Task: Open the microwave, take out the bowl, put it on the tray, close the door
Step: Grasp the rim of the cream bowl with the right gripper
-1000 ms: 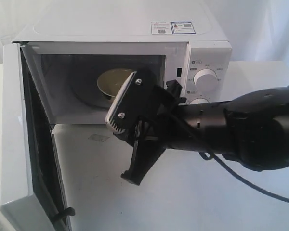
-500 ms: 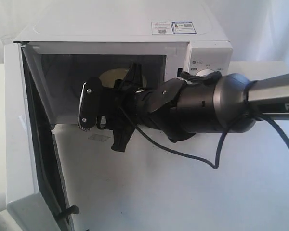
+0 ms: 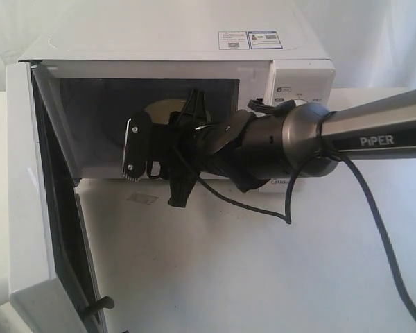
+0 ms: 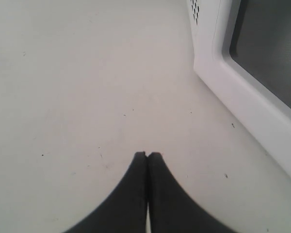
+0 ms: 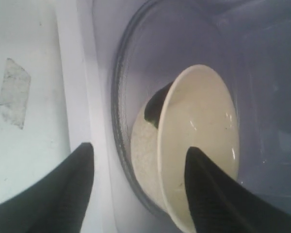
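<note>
The white microwave (image 3: 173,38) stands at the back of the table with its door (image 3: 28,208) swung wide open to the left. Inside, the cream bowl (image 5: 199,126) sits on the glass turntable (image 5: 123,73); in the exterior view only a sliver of the bowl (image 3: 161,108) shows behind the arm. My right gripper (image 3: 144,149) reaches into the opening from the right. My right gripper (image 5: 139,148) is open, with the bowl's near rim between its fingers. I cannot tell whether they touch it. My left gripper (image 4: 148,155) is shut and empty, high over the table beside the door (image 4: 242,97). The tray is out of view.
The right arm and its cable (image 3: 312,201) stretch across the microwave's knob panel (image 3: 301,87). A patch of tape (image 3: 142,199) lies on the white table (image 3: 263,277) just in front of the microwave's sill.
The right gripper has moved from in front of the microwave back into its opening, toward the bowl, and the arm has straightened out. Door and bowl have not moved.
</note>
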Robot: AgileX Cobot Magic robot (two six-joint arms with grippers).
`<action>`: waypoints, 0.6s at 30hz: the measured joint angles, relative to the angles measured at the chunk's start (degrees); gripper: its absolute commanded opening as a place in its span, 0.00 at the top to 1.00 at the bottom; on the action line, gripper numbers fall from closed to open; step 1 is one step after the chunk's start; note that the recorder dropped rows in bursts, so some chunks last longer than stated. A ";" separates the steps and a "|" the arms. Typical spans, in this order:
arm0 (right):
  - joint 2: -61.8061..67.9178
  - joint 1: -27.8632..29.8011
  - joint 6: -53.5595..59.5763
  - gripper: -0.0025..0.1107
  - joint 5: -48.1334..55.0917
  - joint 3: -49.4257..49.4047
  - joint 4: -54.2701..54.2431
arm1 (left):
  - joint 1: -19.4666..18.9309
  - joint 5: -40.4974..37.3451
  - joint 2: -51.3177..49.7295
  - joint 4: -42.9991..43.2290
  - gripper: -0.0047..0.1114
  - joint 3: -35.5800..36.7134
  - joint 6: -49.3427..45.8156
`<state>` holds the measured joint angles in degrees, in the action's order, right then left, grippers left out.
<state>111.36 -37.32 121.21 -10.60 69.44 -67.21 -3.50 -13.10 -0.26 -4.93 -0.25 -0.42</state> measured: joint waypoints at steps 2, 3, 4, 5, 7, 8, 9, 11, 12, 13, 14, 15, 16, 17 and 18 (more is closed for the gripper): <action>0.55 0.25 0.00 0.51 0.23 0.73 0.10 | 0.00 0.00 0.00 0.00 0.96 0.00 0.00; 0.83 0.53 0.00 0.51 0.23 1.07 0.10 | 0.00 0.00 0.00 0.00 0.96 0.00 0.00; 1.12 0.66 0.00 0.51 0.23 1.39 0.13 | 0.00 0.00 0.00 0.00 0.96 0.00 0.00; 1.37 0.80 0.00 0.51 0.23 1.58 0.23 | 0.00 0.00 0.00 0.00 0.96 0.00 0.00; 2.26 0.91 0.00 0.51 0.23 2.17 0.23 | 0.00 0.00 0.00 0.00 0.96 0.00 0.00; 2.70 1.04 0.00 0.51 0.23 2.41 0.23 | 0.00 0.00 0.00 0.00 0.96 0.00 0.00; 3.04 1.04 0.00 0.51 0.23 2.82 0.23 | 0.00 0.00 0.00 0.00 0.96 0.00 0.00; 3.83 1.04 0.00 0.51 0.36 3.57 0.23 | 0.00 0.00 0.00 0.00 0.96 0.00 0.00; 4.15 1.04 0.00 0.51 0.36 3.98 0.23 | 0.00 0.00 0.00 0.00 0.96 0.00 0.00; 4.29 1.04 0.00 0.51 0.36 4.30 0.23 | 0.00 0.00 0.00 0.00 0.96 0.00 0.00; 4.38 1.04 0.00 0.51 0.36 4.58 0.23 | 0.00 0.00 0.00 0.00 0.96 0.00 0.00; 4.51 1.04 0.00 0.51 0.36 4.83 0.23 | 0.00 0.00 0.00 0.00 0.96 0.00 0.00; 4.59 1.13 0.00 0.51 0.36 5.14 0.23 | 0.00 0.00 0.00 0.00 0.96 0.00 0.00; 4.73 1.27 0.00 0.51 0.51 5.37 0.23 | 0.00 0.00 0.00 0.00 0.96 0.00 0.00; 5.00 1.36 0.00 0.51 0.51 5.51 0.23 | 0.00 0.00 0.00 0.00 0.96 0.00 0.00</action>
<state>116.36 -35.96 121.21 -10.10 74.95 -66.98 -3.50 -13.10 -0.26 -4.93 -0.25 -0.42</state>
